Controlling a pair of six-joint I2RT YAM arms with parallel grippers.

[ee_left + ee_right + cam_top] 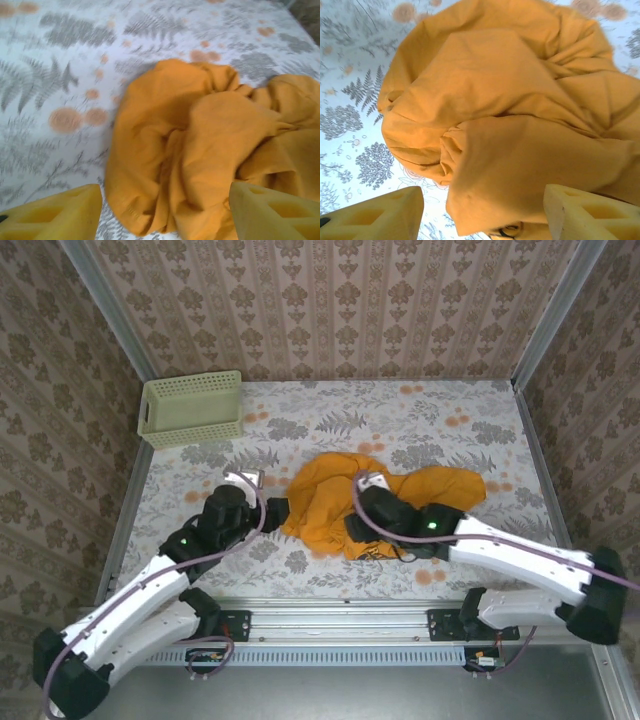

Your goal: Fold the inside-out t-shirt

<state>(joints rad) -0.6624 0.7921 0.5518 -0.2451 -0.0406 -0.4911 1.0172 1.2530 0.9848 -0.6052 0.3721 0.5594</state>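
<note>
Hovering low with jaws spread wide and empty, the left gripper (165, 194) and right gripper (483, 195) both face the crumpled inside-out t-shirt (330, 495). It lies mid-table between them, long axis left-right, the right gripper nearer.

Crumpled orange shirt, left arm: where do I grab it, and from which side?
Likely the stitched hem of the t-shirt, on the lobe nearest the left gripper. That edge lies free on the table with a clear outline, while the middle is bunched folds. Come in low from the near-left side, open jaws straddling the edge.
</note>
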